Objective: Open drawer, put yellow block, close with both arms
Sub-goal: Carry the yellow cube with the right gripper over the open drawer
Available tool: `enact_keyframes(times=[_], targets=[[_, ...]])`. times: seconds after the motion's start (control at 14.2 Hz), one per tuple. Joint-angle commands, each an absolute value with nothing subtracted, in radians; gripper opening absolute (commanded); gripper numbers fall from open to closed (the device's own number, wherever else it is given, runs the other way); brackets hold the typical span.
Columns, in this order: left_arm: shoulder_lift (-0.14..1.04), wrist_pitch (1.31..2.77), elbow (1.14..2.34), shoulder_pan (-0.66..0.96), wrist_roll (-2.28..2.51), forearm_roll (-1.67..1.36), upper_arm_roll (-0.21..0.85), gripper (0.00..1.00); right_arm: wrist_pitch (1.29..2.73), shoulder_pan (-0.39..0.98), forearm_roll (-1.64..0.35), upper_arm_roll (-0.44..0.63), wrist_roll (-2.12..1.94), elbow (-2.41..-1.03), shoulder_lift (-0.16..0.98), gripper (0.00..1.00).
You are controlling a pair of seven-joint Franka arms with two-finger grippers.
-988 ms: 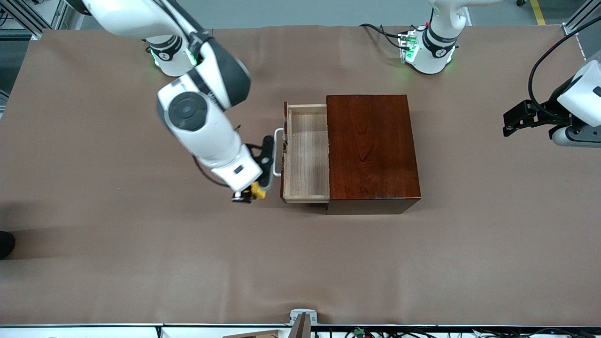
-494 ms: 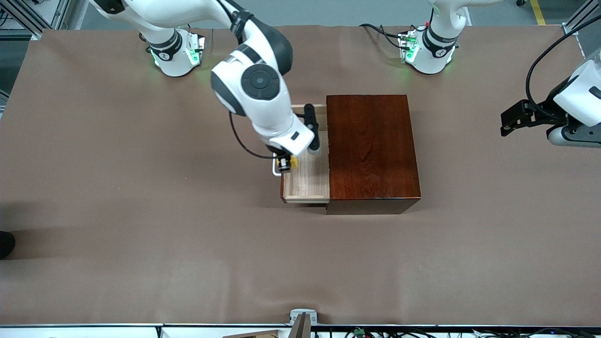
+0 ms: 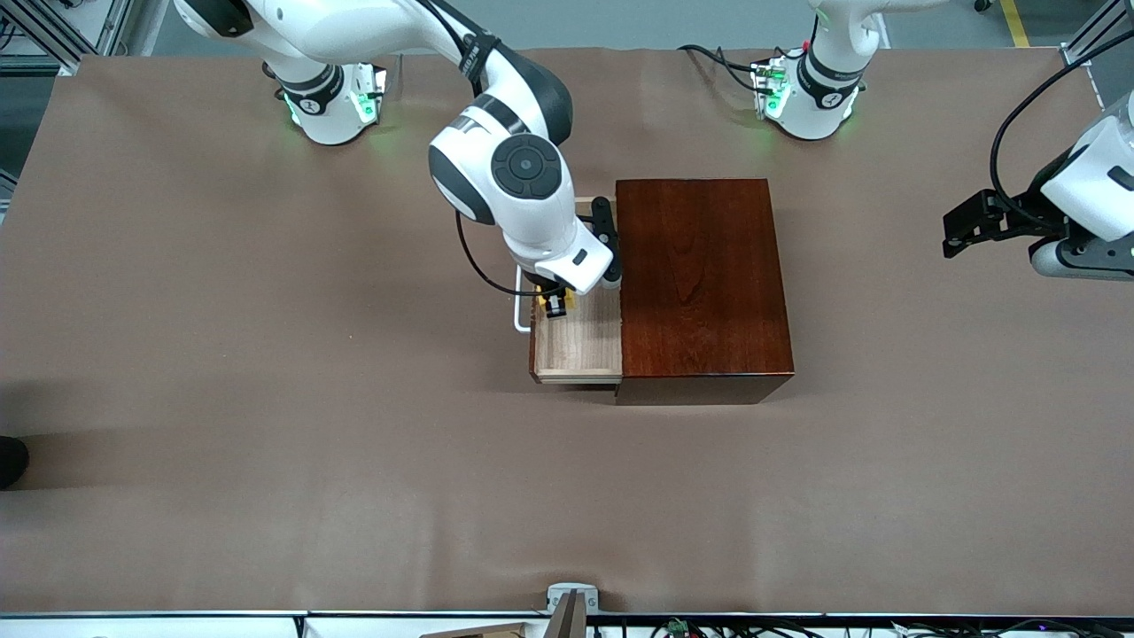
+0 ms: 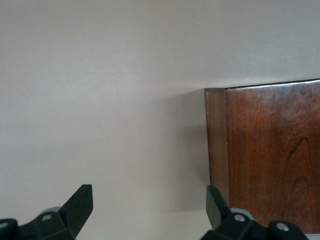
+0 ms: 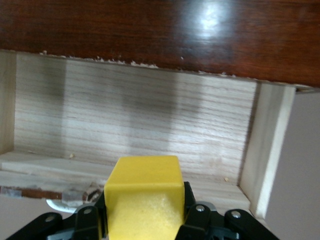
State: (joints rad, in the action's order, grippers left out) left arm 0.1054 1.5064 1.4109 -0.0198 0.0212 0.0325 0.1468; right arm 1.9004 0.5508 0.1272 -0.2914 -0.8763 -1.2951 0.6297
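Judging from how things lay, the task stood about midway: the drawer was already pulled out of the wooden box, its pale floor bare, and the yellow block was pinched between the closed-in fingers of the right end effector, which hung over the drawer's handle-side edge, with the white handle just beside it. In the right wrist view the block sat squarely in the grip with the open drawer floor directly ahead of and below it, the box's dark top above that. Left to do, by my reading, were lowering and releasing the block inside, then pushing the drawer shut with both arms. The left end effector waited well apart over the table at the left arm's end, its fingers spread wide and holding nothing; its wrist view showed a corner of the box ahead of it. By count there were one drawer, one box, one yellow block, one handle, two arms and two end effectors.
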Motion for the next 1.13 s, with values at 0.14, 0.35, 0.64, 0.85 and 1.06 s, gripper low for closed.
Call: enact_keyframes(times=[0.14,0.35,0.64,0.85,1.06], targets=[[0.106,1.509,1.414,-0.025,0.021,0.026,0.155,1.0,1.937,0.598,0.211,-0.284,-0.844,-1.279,0.66,0.0],[0.109,1.509,1.414,-0.028,0.021,0.026,0.153,1.0,1.956,0.614,0.261,-0.284,-0.807,-1.285,0.676,0.0],[0.109,1.509,1.414,-0.028,0.021,0.026,0.153,1.0,1.999,0.62,0.265,-0.284,-0.759,-1.321,0.695,0.0],[0.109,1.509,1.413,-0.026,0.021,0.026,0.153,1.0,2.013,0.629,0.284,-0.282,-0.744,-1.333,0.698,0.0],[0.112,1.509,1.413,-0.023,0.02,0.026,0.153,1.0,2.01,0.643,0.314,-0.282,-0.716,-1.333,0.7,1.0]])
